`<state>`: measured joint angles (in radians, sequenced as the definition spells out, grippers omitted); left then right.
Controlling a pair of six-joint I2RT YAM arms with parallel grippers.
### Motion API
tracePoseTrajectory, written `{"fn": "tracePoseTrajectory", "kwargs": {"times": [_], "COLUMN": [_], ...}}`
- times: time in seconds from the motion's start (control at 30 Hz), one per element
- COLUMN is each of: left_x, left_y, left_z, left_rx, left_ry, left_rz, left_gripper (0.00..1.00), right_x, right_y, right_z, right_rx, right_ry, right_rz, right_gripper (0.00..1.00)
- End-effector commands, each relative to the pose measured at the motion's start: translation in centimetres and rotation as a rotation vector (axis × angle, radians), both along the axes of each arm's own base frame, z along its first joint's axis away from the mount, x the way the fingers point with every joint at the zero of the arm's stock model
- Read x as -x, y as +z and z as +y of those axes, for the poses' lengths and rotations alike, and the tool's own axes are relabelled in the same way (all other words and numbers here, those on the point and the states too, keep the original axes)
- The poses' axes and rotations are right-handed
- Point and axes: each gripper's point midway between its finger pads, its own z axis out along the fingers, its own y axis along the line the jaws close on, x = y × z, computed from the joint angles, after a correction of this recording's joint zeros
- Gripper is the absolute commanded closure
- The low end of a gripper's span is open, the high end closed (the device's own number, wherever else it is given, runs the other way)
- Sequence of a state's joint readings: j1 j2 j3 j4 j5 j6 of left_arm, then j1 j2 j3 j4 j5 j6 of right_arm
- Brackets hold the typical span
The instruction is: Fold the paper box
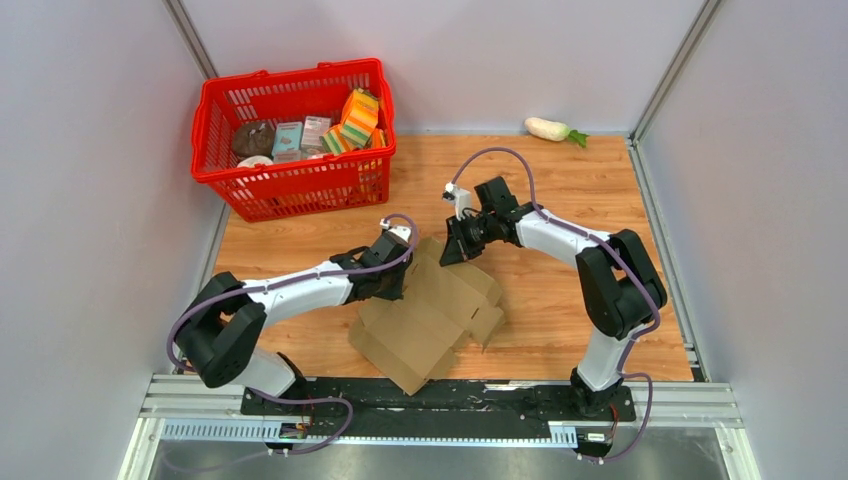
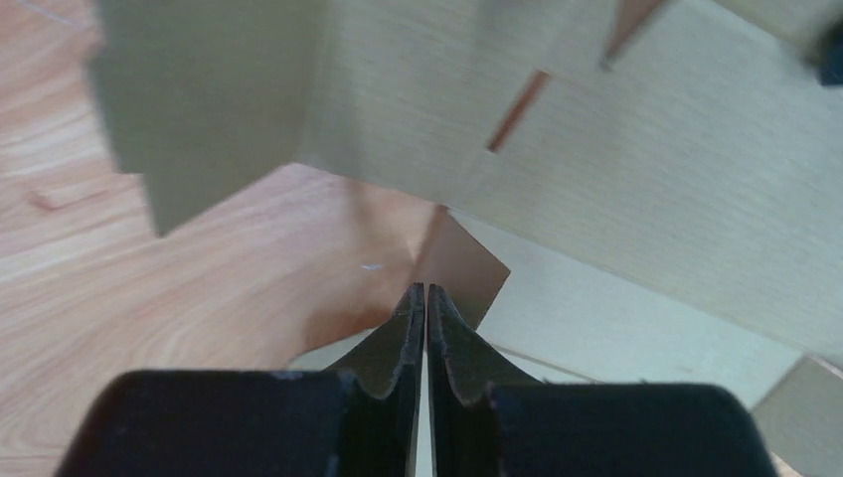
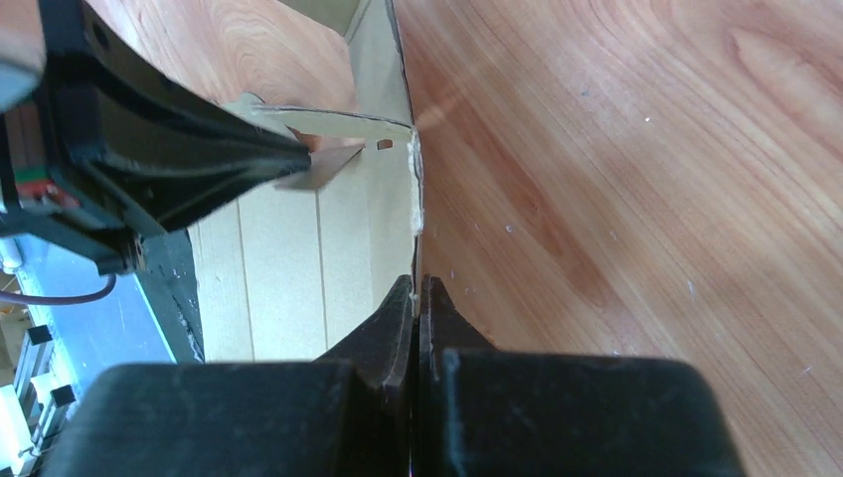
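1. The left gripper [image 2: 425,290] is almost fully closed, with only a thin slit between its fingers. A small brown flap [image 2: 465,273] of the box [image 1: 430,320] comes out exactly at the tips, so the flap seems to be pinched there.
2. The right gripper [image 3: 418,285] is clenched. One upright edge [image 3: 415,199] of the box runs straight into its tips, so it is grasping this edge.
3. The two grippers are near each other, and the raised part of the box is between them.
4. The rest of the box lies open on the table [image 3: 616,199], below both grippers and toward the arm bases.
5. Well beyond the left gripper stands a red basket [image 1: 300,190] with groceries.
6. Well beyond the right gripper, a white radish [image 1: 548,128] lies at the far edge of the table.
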<state>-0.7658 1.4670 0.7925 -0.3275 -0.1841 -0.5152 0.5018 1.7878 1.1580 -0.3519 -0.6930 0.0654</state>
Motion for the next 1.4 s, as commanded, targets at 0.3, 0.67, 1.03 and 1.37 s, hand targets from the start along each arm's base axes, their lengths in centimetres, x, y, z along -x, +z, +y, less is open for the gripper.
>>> {"fn": "tracePoseTrajectory", "kwargs": {"times": [0.3,0.67,1.03,1.37], "left_x": [0.9,-3.4,-8.1,-8.7], "left_y": [-1.7,12.6,12.5,10.0], "left_z": [-2.8,-2.2,-5.9,-6.5], "left_rx": [0.088,0.158,0.062,0.013], "left_ry": [-0.016,-0.032,-0.17,-0.178], "left_rz": [-0.006,-0.433,-0.333,-0.274], "left_gripper": [0.87,0.39,0.46,0.61], "right_x": [-0.3,-0.4,-0.1,0.1], "right_y": [1.8,1.9,2.2,2.7], "right_z": [1.0,1.0,1.0,1.1], "right_rx": [-0.067,-0.033,-0.033,-0.045], "right_ry": [0.013,0.017,0.028,0.031], "right_rz": [-0.042,-0.094,-0.108,-0.111], "right_gripper": [1.0,1.0,1.0,1.0]}}
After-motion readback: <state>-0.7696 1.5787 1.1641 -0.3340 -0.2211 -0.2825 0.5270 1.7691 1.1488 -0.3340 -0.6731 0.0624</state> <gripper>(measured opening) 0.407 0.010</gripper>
